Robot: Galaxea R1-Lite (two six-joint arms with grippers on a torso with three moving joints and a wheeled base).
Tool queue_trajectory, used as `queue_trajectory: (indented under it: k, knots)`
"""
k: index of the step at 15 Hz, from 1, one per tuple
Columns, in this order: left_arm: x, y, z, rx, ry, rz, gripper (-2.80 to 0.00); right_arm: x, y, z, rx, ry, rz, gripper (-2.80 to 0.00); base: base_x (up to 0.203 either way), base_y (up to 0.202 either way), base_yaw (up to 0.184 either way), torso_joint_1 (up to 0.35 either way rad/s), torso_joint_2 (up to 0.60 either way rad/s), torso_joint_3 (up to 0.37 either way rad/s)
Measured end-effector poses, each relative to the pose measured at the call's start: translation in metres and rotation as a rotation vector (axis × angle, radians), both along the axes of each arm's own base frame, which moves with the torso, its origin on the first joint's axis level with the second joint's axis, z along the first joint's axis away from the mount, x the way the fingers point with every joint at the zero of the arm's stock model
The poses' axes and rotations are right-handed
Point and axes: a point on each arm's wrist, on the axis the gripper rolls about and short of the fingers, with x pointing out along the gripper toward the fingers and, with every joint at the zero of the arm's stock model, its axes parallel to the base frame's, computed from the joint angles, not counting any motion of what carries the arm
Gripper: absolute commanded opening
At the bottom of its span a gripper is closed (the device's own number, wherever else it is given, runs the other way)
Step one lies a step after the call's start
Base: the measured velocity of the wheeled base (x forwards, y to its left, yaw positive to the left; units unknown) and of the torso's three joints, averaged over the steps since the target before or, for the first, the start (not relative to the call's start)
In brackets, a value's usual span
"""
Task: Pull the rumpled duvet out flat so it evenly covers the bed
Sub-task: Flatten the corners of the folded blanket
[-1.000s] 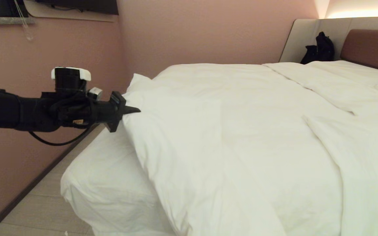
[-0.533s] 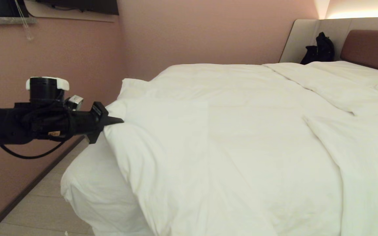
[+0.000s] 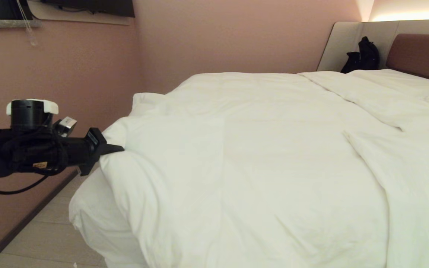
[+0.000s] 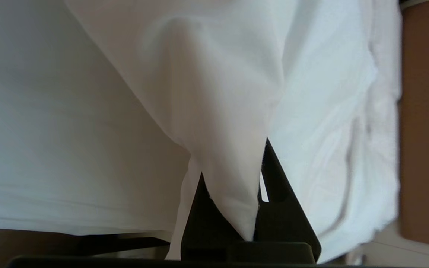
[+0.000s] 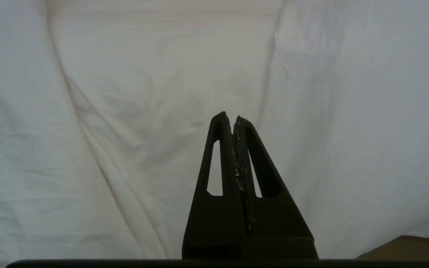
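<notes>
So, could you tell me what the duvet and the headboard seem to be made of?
The duvet: probably matte white cotton-like cloth over soft filling; it puffs and creases. The headboard: brown padded upholstery, smooth; fabric or leatherette, cannot tell.

Bedroom, hotel-like. Double bed [image 3: 99, 223] with white duvet [image 3: 255, 167] fills room. At bed's head: brown padded headboard [image 3: 423, 56] in pale surround. Pink walls [image 3: 218, 37] close beside bed; black bag [image 3: 363, 56] by headboard.

Duvet [image 3: 259, 156]: puffy, white, softly wrinkled, spread across the bed, one edge draped over its near corner.
Bed [image 3: 99, 227]: low, white-sheeted, brown headboard.
</notes>
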Motion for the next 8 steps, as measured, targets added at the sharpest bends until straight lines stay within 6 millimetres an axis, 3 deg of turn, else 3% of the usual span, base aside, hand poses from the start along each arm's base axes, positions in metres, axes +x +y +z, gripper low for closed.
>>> queue_trajectory:
  k: [8]
  knots:
    - [-0.014, 0.036, -0.015, 0.082, 0.009, 0.067, -2.8, 0.0, 0.0, 0.0, 0.0, 0.0, 0.0, -2.8, 0.0, 0.0, 0.0, 0.0, 0.0, 0.0]
